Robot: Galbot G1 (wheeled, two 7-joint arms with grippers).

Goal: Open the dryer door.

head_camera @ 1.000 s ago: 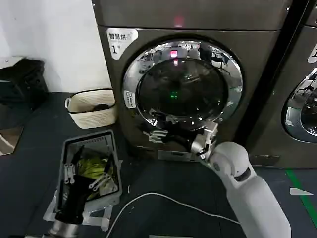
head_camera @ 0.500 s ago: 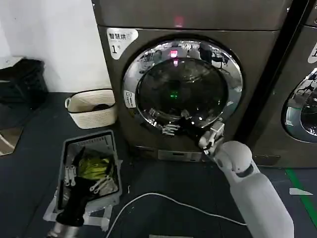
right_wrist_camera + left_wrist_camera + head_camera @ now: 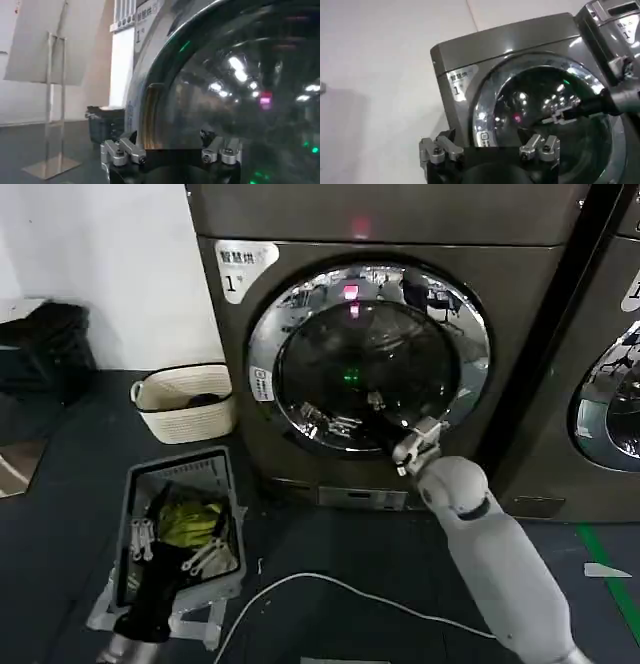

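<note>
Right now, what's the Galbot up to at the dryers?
The right gripper is reaching in at the lower part of the dryer door, close against the chrome rim, fingers open in the right wrist view. The door looks shut, flush with the front of the machine marked 1. The left gripper hangs open, low and back from the machine, above a grey bin of clothes.

Right claw (image 3: pixel 171 150) spread, seemingly near dryer door (image 3: pixel 235 85).
</note>
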